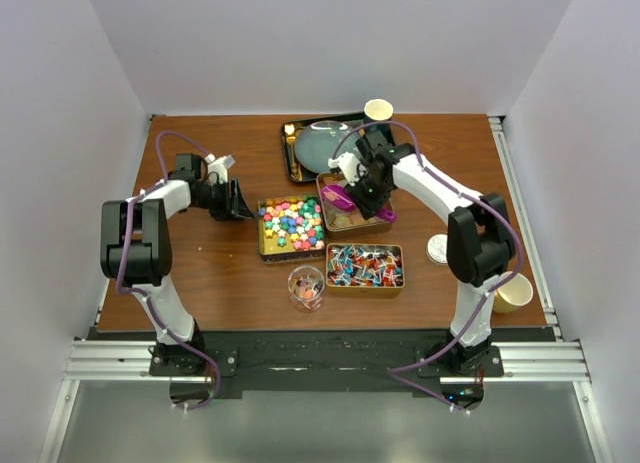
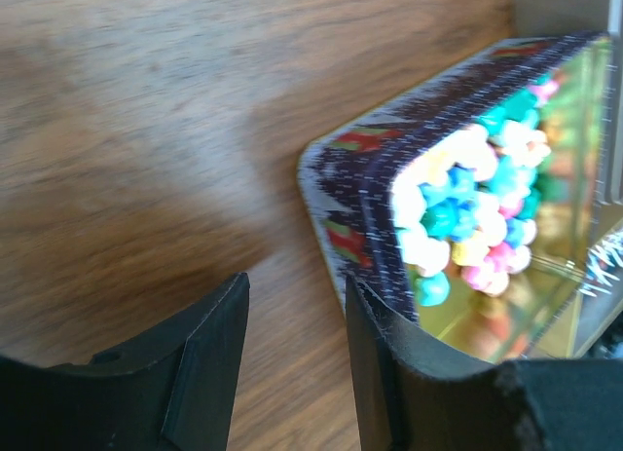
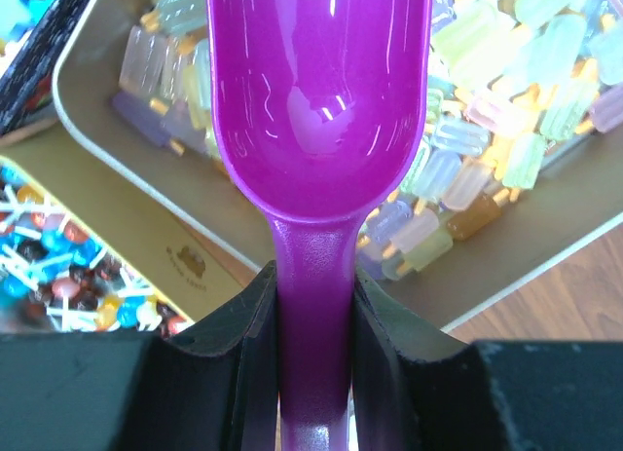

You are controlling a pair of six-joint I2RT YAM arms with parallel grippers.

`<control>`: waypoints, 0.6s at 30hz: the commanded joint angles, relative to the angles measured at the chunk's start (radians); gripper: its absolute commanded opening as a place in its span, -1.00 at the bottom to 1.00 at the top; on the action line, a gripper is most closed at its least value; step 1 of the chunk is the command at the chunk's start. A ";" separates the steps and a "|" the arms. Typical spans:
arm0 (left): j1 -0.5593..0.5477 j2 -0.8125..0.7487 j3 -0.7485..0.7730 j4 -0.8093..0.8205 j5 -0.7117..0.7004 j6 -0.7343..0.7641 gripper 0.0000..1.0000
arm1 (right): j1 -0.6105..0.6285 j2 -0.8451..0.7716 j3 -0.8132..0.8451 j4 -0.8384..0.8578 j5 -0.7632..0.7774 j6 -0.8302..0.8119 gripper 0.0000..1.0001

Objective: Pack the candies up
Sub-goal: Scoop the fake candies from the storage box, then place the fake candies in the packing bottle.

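Three open tins hold the candies. Bright stars [image 1: 291,225] fill the middle tin [image 2: 362,169], pale gummies [image 3: 487,100] the tin behind it [image 1: 352,219], and wrapped pieces [image 1: 365,266] the front tin. My right gripper [image 3: 313,315] is shut on the handle of the purple scoop [image 3: 321,100]. The scoop's bowl hangs over the gummy tin, and it also shows in the top view [image 1: 338,196]. My left gripper [image 2: 292,344] is open and empty, low over the table at the star tin's left wall [image 1: 240,205]. A small clear glass [image 1: 306,286] with a few candies stands in front.
A dark tray [image 1: 292,155] with a grey-blue dish stands at the back, with a paper cup [image 1: 378,109] behind it. A white round lid [image 1: 437,248] and a yellow cup [image 1: 513,293] sit at the right, near my right arm.
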State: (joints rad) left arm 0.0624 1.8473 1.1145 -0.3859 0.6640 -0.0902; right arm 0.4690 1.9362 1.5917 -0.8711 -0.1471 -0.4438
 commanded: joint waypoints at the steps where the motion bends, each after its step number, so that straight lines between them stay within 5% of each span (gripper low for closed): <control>1: -0.004 -0.034 0.005 0.002 -0.081 0.018 -0.01 | -0.009 -0.152 -0.015 0.041 -0.152 -0.110 -1.00; 10: 0.008 -0.117 -0.004 -0.002 -0.109 0.027 -0.01 | 0.008 -0.263 0.085 -0.256 -0.304 -0.419 -1.00; 18: 0.047 -0.149 0.027 0.001 -0.139 0.012 -0.02 | 0.201 -0.275 0.125 -0.541 -0.106 -0.656 -1.00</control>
State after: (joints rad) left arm 0.0837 1.7355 1.1145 -0.3904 0.5480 -0.0853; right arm 0.5655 1.6863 1.6779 -1.2114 -0.3401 -0.9329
